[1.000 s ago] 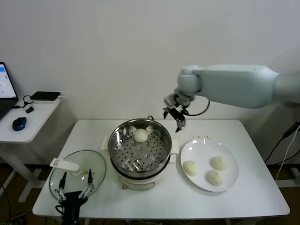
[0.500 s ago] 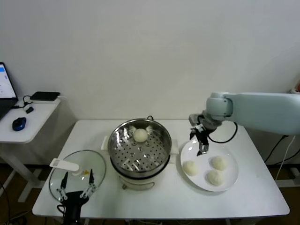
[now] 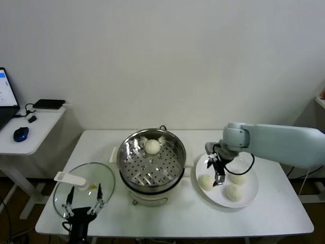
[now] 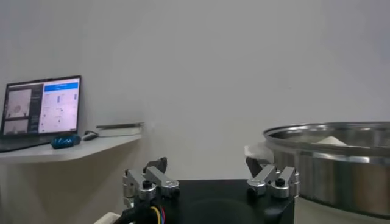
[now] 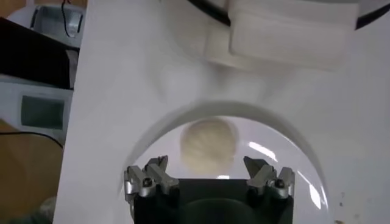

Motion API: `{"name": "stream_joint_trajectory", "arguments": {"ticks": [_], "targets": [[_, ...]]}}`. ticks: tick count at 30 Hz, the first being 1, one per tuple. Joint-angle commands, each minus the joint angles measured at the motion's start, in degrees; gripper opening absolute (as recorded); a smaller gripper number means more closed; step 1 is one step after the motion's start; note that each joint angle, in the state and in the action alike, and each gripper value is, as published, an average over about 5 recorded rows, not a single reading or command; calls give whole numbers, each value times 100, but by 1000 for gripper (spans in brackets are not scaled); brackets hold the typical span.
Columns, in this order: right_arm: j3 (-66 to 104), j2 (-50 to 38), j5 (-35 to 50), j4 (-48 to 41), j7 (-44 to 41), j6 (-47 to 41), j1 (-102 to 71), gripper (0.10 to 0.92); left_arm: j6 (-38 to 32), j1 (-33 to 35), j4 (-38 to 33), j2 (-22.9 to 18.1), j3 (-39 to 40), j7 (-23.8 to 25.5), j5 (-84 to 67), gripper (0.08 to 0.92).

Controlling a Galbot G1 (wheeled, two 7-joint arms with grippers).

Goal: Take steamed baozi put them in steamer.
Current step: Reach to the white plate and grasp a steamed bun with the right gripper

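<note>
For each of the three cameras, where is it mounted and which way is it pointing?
Head: high, looking down at the white table; right gripper over the flat white plate.
Left wrist: low beside the shiny round steel steamer, facing the wall; left gripper, jaws open.
Right wrist: above the plate, looking down; open jaws, cream-white round baozi.
Shared: plate, baozi, steamer.

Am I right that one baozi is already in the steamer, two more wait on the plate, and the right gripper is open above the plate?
Not quite: the head view shows three baozi on the plate, not two. The rest holds: one baozi lies in the steamer, and the right gripper is open above the plate.
</note>
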Motion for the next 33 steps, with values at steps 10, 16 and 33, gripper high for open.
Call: {"name": "stream_joint_trajectory", "arguments": {"ticks": [10,16,33], "targets": [[510,-15,-355,-442,54,-62,-711,823,-15,-2,8,-280,-5,-4,7,823],[585,37,-337,-475,51,-76,-758,823,-16,18,-26,-280,-8,-6,6,823],[694,39,-414,-506,73,-99,-842,619,-40,61,-74,-280,-24,-6,15,823]]}}
